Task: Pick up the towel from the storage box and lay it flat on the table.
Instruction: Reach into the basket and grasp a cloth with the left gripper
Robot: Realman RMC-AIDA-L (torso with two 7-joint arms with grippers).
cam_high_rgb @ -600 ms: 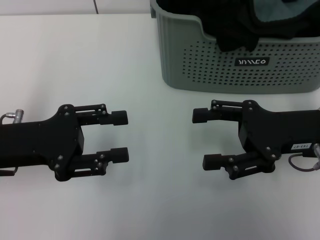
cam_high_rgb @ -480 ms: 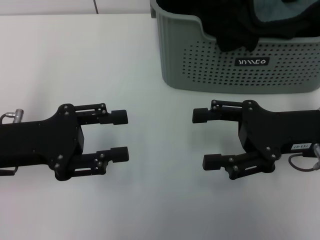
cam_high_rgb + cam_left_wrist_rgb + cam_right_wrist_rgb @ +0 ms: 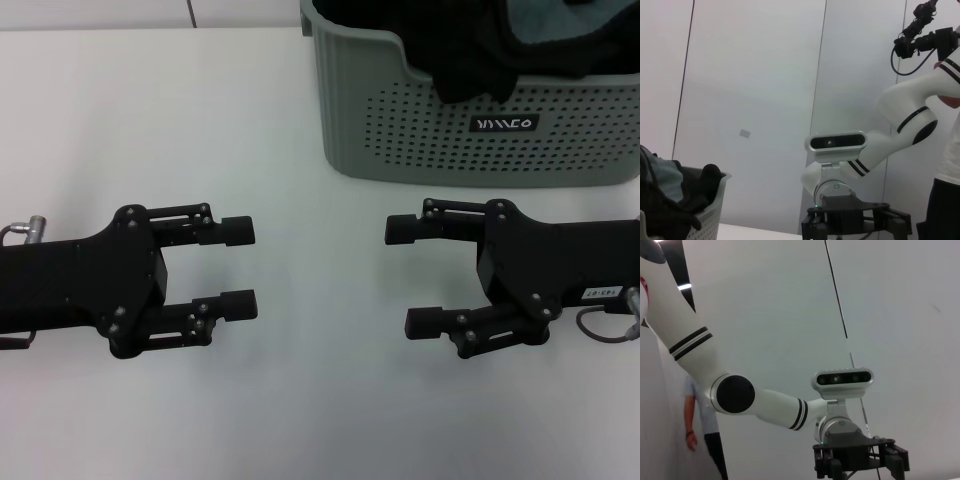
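The storage box (image 3: 420,130), pale grey-green with round holes and a black label, stands at the far right of the white table (image 3: 150,120). A dark cloth (image 3: 470,65) hangs over its front rim, with a teal-grey cloth (image 3: 545,22) behind it. I cannot tell the towel apart in the dark heap. My left gripper (image 3: 242,270) is open and empty over the table at the near left. My right gripper (image 3: 408,276) is open and empty in front of the box, facing the left one. The left wrist view shows the box (image 3: 710,215) and the dark cloth (image 3: 690,197).
The wrist views look level across the table. The left wrist view shows the right gripper (image 3: 855,222) and a person (image 3: 947,190) beyond it. The right wrist view shows the left gripper (image 3: 860,460) and a person (image 3: 702,435) at the wall.
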